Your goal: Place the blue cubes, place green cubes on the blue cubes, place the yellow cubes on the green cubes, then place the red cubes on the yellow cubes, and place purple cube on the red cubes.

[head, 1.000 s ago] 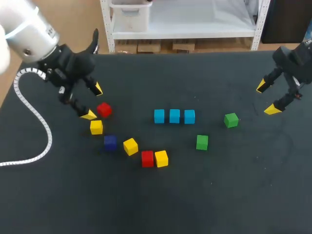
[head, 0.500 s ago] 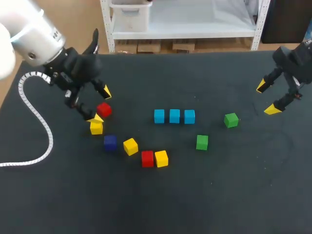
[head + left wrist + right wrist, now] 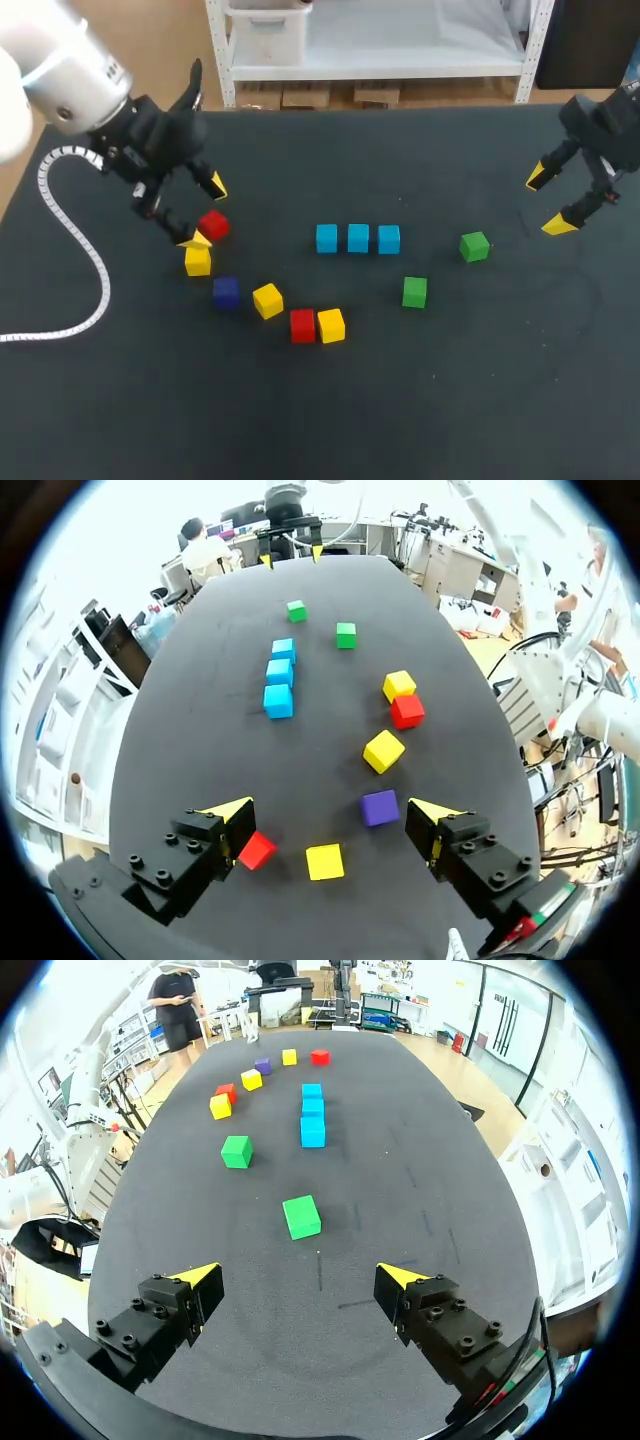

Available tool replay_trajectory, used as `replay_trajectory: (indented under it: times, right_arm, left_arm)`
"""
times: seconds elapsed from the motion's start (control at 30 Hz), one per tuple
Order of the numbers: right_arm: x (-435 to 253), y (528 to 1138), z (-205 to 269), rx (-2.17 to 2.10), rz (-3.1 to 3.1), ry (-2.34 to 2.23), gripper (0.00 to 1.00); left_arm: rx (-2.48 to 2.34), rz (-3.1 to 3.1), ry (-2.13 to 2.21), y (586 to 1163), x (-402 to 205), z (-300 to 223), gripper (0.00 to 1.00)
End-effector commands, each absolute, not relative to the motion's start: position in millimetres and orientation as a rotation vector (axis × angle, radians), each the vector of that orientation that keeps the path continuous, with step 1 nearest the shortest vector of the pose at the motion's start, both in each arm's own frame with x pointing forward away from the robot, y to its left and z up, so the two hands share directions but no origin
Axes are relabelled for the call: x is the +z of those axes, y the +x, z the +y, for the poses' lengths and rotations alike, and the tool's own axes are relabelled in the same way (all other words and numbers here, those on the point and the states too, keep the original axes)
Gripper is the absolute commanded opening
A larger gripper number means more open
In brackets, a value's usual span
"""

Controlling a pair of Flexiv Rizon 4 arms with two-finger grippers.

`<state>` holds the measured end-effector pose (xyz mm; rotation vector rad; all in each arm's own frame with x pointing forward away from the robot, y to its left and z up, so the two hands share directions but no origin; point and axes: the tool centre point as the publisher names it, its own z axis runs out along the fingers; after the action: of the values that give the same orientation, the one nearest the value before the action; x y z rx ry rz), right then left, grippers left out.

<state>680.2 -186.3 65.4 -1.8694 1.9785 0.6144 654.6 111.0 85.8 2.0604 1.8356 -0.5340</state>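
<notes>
Over the desk [image 3: 320, 420] the left hand [image 3: 331, 815] hangs open, grasping nothing; a yellow cube [image 3: 324, 861] lies between its fingers and a red cube [image 3: 257, 850] just beside one finger. Closing here may, I think, knock the red one away. The right hand [image 3: 298, 1276], also released, has a green cube [image 3: 301, 1216] ahead.

Broad table [image 3: 480, 400] with a matte, charcoal-black top under bright, even light, its shadows soft

Robotics lab, by the look. Wide black matte table [image 3: 480, 400]; silver-and-black left robot arm [image 3: 70, 75] at upper left, black right robot arm [image 3: 600, 125] at upper right.
</notes>
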Motion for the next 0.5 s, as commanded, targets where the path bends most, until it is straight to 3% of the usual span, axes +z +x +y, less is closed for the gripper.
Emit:
replay_trajectory:
  times: [0.03, 0.5]
  right_arm:
    - [65.3, 679.9, -186.5, 0.615, 1.977, -1.868, 1.00]
    - [65.3, 679.9, -186.5, 0.615, 1.977, -1.868, 1.00]
  left_arm:
    - [-0.527, 1.843, 2.064, 654.6, 85.8, 110.2, 1.00]
    - [-0.501, 1.768, 2.145, 633.5, 92.2, 79.6, 1.00]
